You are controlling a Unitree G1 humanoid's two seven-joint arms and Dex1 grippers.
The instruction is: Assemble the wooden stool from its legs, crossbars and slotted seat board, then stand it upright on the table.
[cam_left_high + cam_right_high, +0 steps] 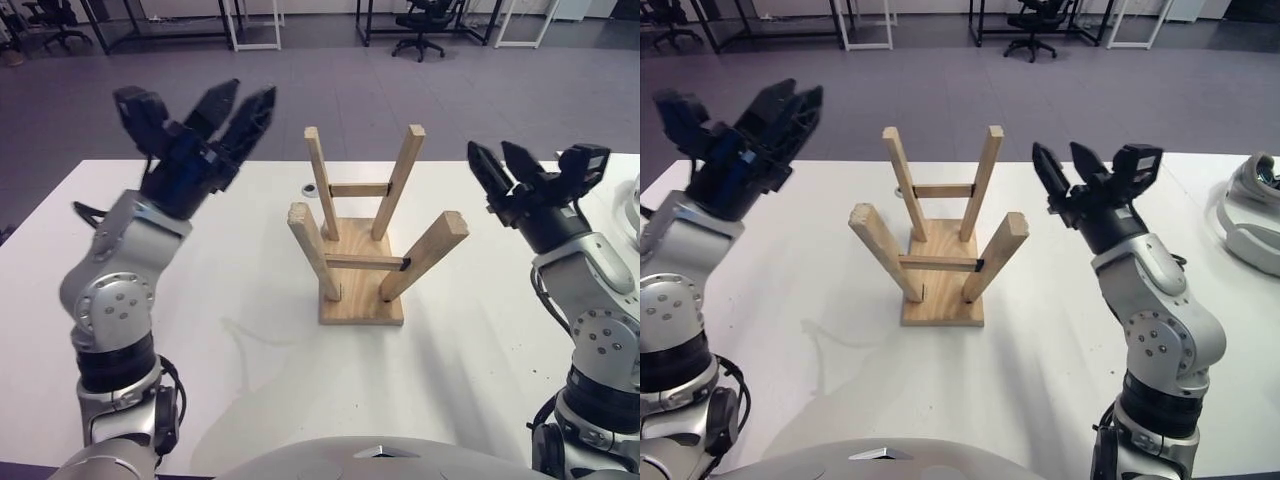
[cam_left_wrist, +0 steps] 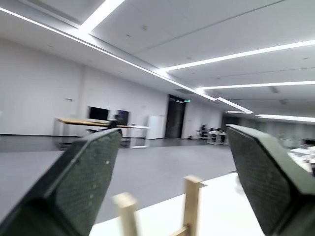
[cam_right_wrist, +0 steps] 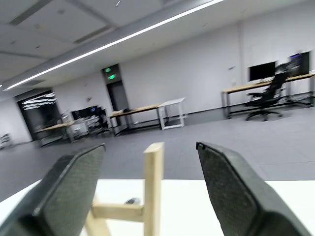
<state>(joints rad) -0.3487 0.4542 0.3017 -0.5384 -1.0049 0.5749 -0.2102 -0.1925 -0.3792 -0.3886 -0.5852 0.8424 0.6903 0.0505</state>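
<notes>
Finger pads [image 2: 83, 187] of the left gripper [image 1: 190, 100]: spread wide, holding nothing; raised to the left of the stool [image 1: 360, 250], apart from it.
Right gripper [image 1: 490, 150]: fingers apart, empty; raised to the right of the stool, apart from it.
Stool: looks assembled, inverted, seat board [image 1: 360, 305] flat on the table [image 1: 230, 250], four legs pointing up and splaying outward, two crossbars between leg pairs; lies between the two grippers.
Remaining step, by judgement: turning it upright.
Hazards, by judgement: lifting by one splayed leg could pull a joint loose; an uneven two-sided grip could tip it over or slide the seat board.
Surface: white table; small round item [image 1: 310, 190] just behind the stool; white headset [image 1: 1250, 215] far right of it.
Room: grey floor, metal table frames, office chair [image 1: 425, 25] beyond the stool.
</notes>
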